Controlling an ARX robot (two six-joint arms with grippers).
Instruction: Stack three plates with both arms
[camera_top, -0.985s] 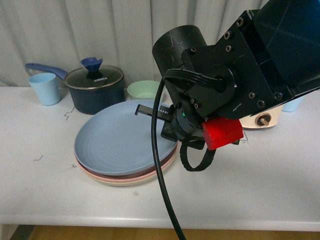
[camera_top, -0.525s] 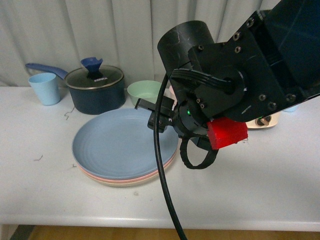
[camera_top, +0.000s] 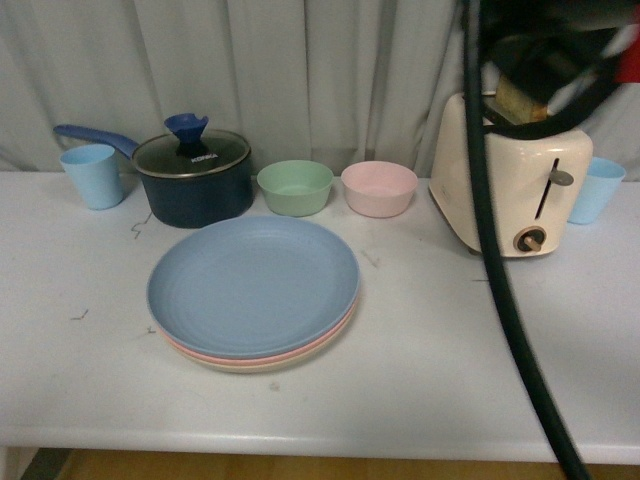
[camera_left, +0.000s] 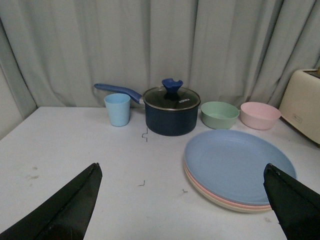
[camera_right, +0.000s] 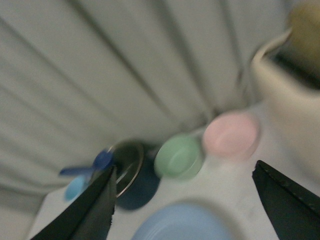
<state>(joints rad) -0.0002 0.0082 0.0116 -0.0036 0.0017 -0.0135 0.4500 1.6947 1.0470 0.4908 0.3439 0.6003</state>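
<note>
The three plates lie stacked in the middle of the table. The blue plate (camera_top: 253, 285) is on top, with the pink plate's rim (camera_top: 215, 354) and the beige plate's rim (camera_top: 250, 366) showing under it. In the left wrist view my left gripper (camera_left: 181, 167) is open and empty, high over the table in front of the stack (camera_left: 237, 162). My right gripper (camera_right: 183, 167) is open and empty, raised above the blue plate (camera_right: 182, 222); that view is blurred. In the front view only part of the right arm (camera_top: 560, 50) and its cable (camera_top: 490, 250) show.
Along the back stand a blue cup (camera_top: 92, 175), a dark lidded pot (camera_top: 193, 175), a green bowl (camera_top: 295, 187), a pink bowl (camera_top: 379, 188), a cream toaster (camera_top: 510, 190) and another blue cup (camera_top: 597, 190). A curtain hangs behind.
The right arm has lifted up and to the right, away from the plates. The blue plate now lies flat on the stack, uncovered.
</note>
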